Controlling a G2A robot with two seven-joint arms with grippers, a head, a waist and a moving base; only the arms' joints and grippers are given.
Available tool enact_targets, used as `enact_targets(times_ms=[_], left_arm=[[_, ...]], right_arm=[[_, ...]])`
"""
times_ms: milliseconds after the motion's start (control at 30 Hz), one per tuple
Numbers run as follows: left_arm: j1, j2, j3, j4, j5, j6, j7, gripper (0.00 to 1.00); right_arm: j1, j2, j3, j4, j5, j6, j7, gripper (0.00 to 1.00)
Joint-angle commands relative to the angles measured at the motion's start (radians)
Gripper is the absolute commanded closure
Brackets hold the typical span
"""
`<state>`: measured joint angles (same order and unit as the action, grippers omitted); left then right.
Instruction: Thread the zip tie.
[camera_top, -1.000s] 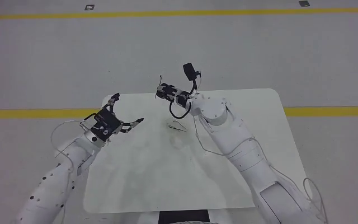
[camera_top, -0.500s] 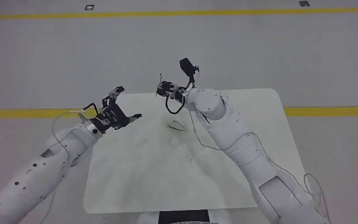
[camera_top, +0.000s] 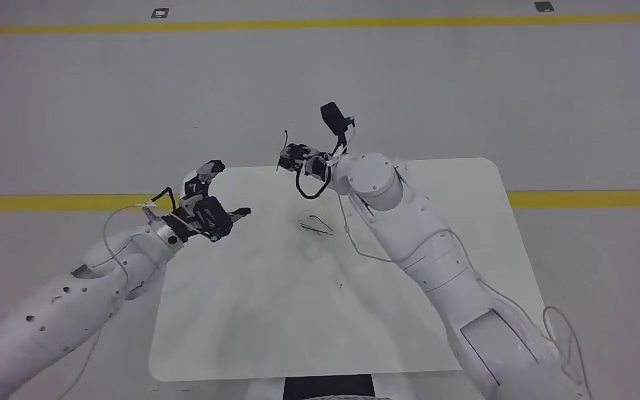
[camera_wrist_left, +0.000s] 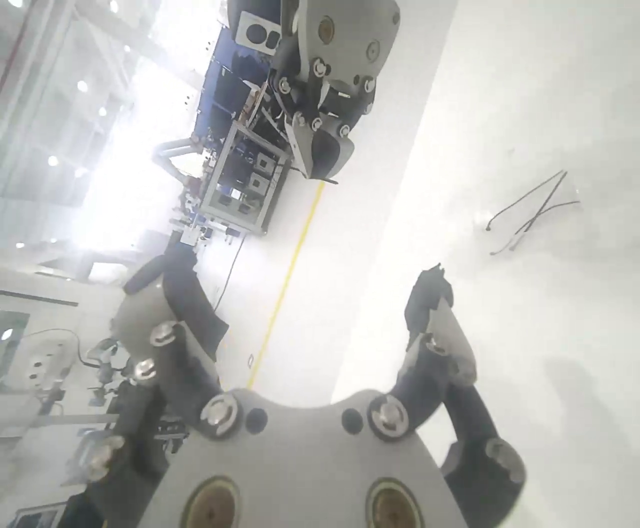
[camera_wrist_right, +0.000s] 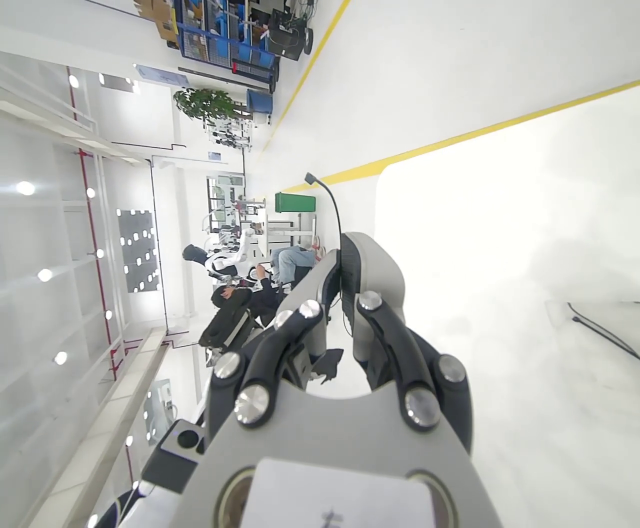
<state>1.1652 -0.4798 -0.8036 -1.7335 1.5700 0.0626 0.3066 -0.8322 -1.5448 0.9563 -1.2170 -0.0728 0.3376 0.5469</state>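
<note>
Right gripper (camera_wrist_right: 341, 256) stays clamped on the zip tie (camera_wrist_right: 336, 210) (barely moved); left gripper (camera_top: 227, 191), jaws spread, has drawn slightly back.

No readable text, numbers or signs — white label (camera_wrist_right: 345, 492), mark cut off, illegible.

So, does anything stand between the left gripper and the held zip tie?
Nothing visible: only bare table separates the left gripper from the zip tie in the right gripper; loose zip ties lie aside.

Smooth table (camera_top: 300, 320) (thin plastic zip tie (camera_wrist_right: 337, 217))
</note>
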Motion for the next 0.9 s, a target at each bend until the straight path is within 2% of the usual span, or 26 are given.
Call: enact_targets(times_ms=[0, 100, 267, 433, 500, 733, 867], left_arm=[[-0.019, 0.005, 0.017, 0.005, 0.000, 0.009, -0.022, 0.00], [-0.063, 0.019, 0.069, 0.005, 0.000, 0.039, -0.040, 0.00], [-0.153, 0.047, 0.185, 0.013, 0.000, 0.098, -0.043, 0.00], [-0.231, 0.059, 0.285, 0.018, 0.000, 0.144, -0.044, 0.00], [-0.265, 0.060, 0.329, 0.013, 0.000, 0.139, -0.044, 0.00], [-0.270, 0.060, 0.334, 0.013, 0.000, 0.139, -0.044, 0.00], [-0.274, 0.054, 0.334, 0.017, 0.000, 0.142, -0.049, 0.00]], right_arm=[[-0.005, -0.003, 0.001, 0.006, 0.023, 0.002, -0.009, 1.00], [0.004, -0.014, -0.001, 0.038, 0.083, 0.002, -0.028, 1.00], [0.041, -0.036, -0.025, 0.120, 0.168, 0.002, -0.039, 1.00], [0.073, -0.058, -0.048, 0.194, 0.260, 0.002, -0.066, 1.00], [0.076, -0.060, -0.050, 0.200, 0.273, 0.002, -0.071, 1.00], [0.076, -0.060, -0.050, 0.200, 0.273, 0.002, -0.071, 1.00], [0.057, -0.062, -0.054, 0.195, 0.274, 0.002, -0.097, 1.00]])
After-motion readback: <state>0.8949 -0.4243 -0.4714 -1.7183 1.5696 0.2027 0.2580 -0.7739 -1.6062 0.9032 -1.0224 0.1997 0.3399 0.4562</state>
